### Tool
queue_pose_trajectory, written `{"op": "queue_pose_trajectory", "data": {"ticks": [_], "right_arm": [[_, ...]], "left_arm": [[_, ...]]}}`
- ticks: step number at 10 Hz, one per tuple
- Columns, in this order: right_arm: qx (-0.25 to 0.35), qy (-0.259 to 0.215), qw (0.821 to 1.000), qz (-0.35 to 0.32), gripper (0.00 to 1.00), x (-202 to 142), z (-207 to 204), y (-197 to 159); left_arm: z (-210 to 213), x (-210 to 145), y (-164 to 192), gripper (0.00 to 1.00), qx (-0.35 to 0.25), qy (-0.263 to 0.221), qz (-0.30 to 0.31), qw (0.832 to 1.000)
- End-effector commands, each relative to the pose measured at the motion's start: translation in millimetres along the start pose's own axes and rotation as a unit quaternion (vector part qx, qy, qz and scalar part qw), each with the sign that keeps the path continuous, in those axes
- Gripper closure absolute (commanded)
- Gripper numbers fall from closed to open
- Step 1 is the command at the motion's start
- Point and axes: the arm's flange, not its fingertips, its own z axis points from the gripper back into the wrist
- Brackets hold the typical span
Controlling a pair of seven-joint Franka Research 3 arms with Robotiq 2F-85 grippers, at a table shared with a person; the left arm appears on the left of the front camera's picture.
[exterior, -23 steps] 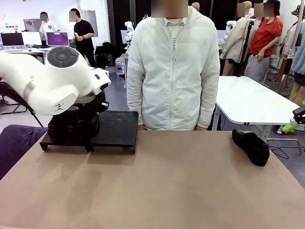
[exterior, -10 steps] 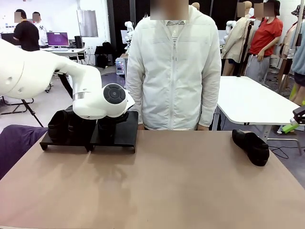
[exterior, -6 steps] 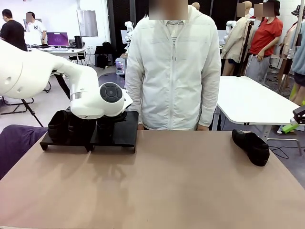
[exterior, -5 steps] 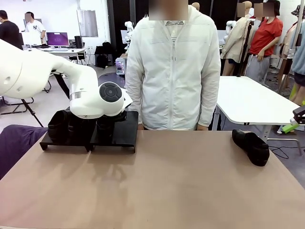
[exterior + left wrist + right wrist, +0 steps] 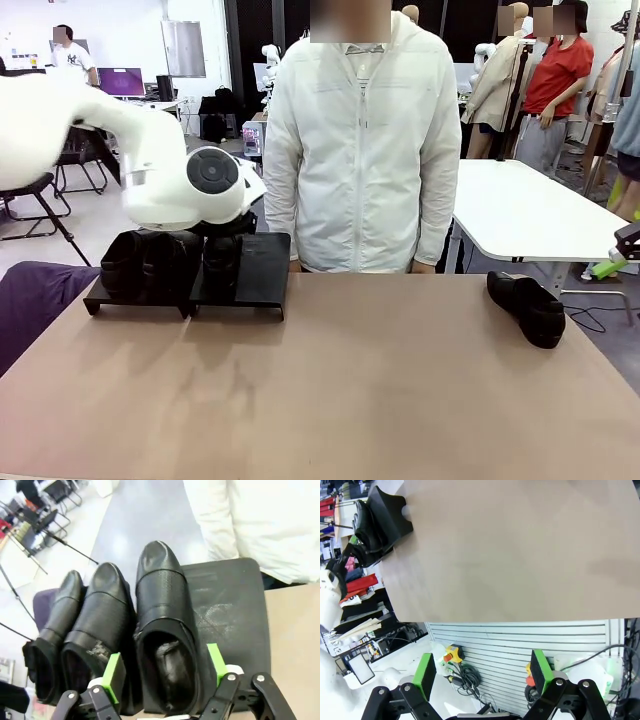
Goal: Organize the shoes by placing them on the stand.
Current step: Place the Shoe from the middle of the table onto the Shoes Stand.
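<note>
The front camera looks level across the tan tabletop [image 5: 330, 390] toward a person in a white jacket [image 5: 362, 150]. The left wrist camera looks obliquely forward and down, close over the flat matte-black stand [image 5: 230, 610], also seen at front-view left. The right wrist camera views the same tabletop from beyond its edge.

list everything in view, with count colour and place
shoes on the stand: 3, black, side by side, toes toward the person
shoe on the table: 1, black, far right of the tabletop
stand: 1, matte black, far left of the table, its right part bare
table: 1, tan
person: 1, white jacket, at the far side
left gripper: 1, black with green pads, open astride the third shoe's heel
right gripper: 1, open, off the table's edge
</note>
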Motion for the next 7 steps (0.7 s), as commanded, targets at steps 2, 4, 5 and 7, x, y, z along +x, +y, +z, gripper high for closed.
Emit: {"op": "queue_pose_trajectory", "data": {"ticks": [2, 4, 5, 7], "right_arm": [[0.007, 0.001, 1.0, 0.012, 0.0, 2, 3, -1], [0.007, 0.001, 1.0, 0.012, 0.0, 2, 3, -1], [0.007, 0.001, 1.0, 0.012, 0.0, 2, 3, -1], [0.007, 0.001, 1.0, 0.012, 0.0, 2, 3, -1]], "left_arm": [[66, 16, 49, 0.0, -0.094, 0.062, -0.094, 0.989], [74, 33, 80, 0.0, -0.178, 0.08, -0.146, 0.97], [73, 35, 90, 0.0, -0.234, 0.097, -0.164, 0.953], [75, 23, 105, 0.0, -0.373, 0.215, -0.157, 0.889]]}}
